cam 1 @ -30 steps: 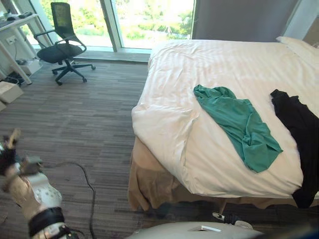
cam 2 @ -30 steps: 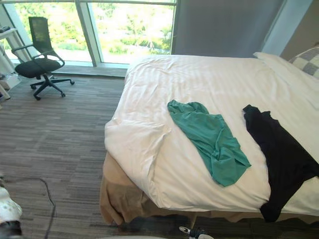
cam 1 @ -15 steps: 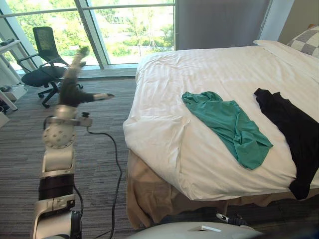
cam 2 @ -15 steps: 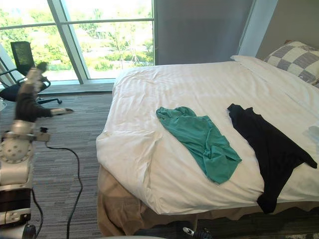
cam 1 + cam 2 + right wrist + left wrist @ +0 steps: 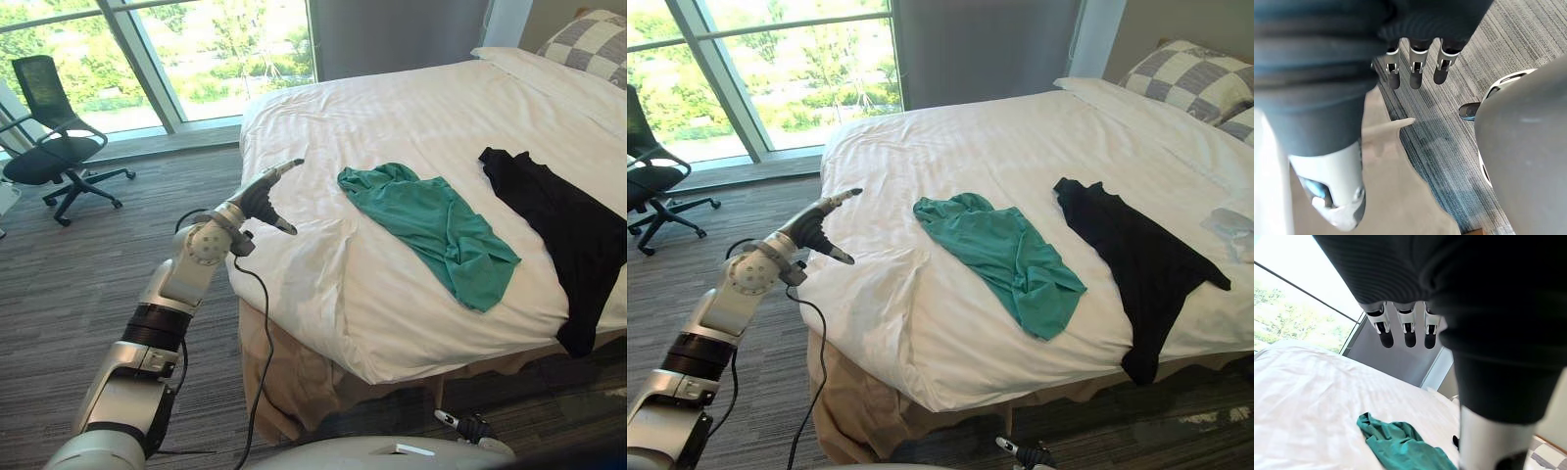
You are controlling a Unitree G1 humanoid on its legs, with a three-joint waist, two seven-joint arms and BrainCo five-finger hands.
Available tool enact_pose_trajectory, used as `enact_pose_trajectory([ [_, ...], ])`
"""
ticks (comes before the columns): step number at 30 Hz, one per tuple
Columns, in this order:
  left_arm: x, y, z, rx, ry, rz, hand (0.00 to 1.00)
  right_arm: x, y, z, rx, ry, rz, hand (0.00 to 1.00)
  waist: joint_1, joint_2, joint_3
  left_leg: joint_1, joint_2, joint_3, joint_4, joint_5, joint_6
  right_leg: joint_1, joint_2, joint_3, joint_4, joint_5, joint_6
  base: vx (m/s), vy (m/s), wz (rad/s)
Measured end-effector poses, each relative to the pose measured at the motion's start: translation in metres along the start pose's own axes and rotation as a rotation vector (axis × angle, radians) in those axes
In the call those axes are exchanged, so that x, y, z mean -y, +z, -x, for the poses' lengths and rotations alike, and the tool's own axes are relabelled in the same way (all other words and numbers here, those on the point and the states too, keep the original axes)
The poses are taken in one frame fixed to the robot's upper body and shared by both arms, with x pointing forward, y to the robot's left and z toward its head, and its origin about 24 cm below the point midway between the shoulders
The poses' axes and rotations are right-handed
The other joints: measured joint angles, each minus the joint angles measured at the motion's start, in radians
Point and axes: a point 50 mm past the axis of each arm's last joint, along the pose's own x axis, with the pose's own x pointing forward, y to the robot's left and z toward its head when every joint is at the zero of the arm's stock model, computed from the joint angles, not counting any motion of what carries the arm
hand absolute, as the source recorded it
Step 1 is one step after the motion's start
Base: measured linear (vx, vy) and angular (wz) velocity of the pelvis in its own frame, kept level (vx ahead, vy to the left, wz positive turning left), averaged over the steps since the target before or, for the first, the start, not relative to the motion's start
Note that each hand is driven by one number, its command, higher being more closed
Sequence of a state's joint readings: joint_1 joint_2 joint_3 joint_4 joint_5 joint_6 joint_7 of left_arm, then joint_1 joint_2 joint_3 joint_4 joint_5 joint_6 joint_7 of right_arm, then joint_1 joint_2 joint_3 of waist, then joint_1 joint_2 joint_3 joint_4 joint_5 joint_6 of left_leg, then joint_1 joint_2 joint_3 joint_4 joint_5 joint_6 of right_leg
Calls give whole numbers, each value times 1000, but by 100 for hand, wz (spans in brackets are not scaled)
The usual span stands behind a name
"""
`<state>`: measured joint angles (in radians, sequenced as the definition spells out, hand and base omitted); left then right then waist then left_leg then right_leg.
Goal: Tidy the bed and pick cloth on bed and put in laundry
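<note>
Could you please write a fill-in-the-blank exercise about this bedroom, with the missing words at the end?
1. Right of the crumpled green cloth on the white bed lies a long cloth coloured ____.
2. The left hand reaches toward the bed, holding ____.
3. The black wheeled office chair stands to the ____ of the bed.
Missing words: black; nothing; left.
</note>
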<state>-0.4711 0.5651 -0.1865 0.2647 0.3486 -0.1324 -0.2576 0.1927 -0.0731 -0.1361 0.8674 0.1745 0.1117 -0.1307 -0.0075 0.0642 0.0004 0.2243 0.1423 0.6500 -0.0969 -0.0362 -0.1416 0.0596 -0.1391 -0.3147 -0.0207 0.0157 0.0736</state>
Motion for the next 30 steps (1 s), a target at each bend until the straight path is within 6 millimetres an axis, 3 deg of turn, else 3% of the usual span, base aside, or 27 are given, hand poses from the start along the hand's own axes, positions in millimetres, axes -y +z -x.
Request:
enact_pose_trajectory([
  [6, 4, -9, -14, -100, -28, -137, 0, -7, 7, -1, 21, 44, -63, 0, 5, -50, 68, -77, -3, -2, 8, 11, 14, -89, -8, 13, 33, 3, -4, -58, -20, 1],
  [9, -6, -2, -30, -125, -13, -198, 0, -15, 21, -3, 47, 80, -79, 0, 3, -72, 133, -143, 2, -3, 43, 10, 16, -150, -11, 29, 42, 18, -17, -61, -27, -4],
  [15, -39, 36, -56, -59, 65, -287, 0, -24, 42, -2, 109, 131, -110, 0, -4, -74, 223, -243, 31, 0, 109, 8, 20, -231, -4, 46, 47, 42, -33, -41, -42, 0],
  [22, -72, 64, -69, -37, 213, -343, 0, -29, 59, 0, 172, 171, -143, 0, -9, -76, 300, -302, 44, 9, 144, 7, 21, -289, -4, 55, 58, 67, -43, -55, -18, -4],
  [27, -69, 54, -72, -233, 44, -430, 0, -32, 69, 1, 202, 195, -155, 0, -10, -75, 327, -339, 48, 2, 168, 0, 32, -315, -7, 55, 56, 84, -41, -77, 3, 2],
  [28, -68, 51, -71, -262, 16, -425, 100, -33, 70, 2, 207, 198, -155, 0, -9, -75, 327, -349, 48, 1, 173, 0, 33, -322, -8, 55, 56, 86, -42, -79, -13, 2],
  [30, -69, 45, -71, -340, -52, -394, 100, -35, 76, 3, 226, 214, -157, 0, -8, -80, 344, -356, 48, 0, 176, 0, 33, -330, -9, 55, 56, 87, -41, -67, -18, 1],
])
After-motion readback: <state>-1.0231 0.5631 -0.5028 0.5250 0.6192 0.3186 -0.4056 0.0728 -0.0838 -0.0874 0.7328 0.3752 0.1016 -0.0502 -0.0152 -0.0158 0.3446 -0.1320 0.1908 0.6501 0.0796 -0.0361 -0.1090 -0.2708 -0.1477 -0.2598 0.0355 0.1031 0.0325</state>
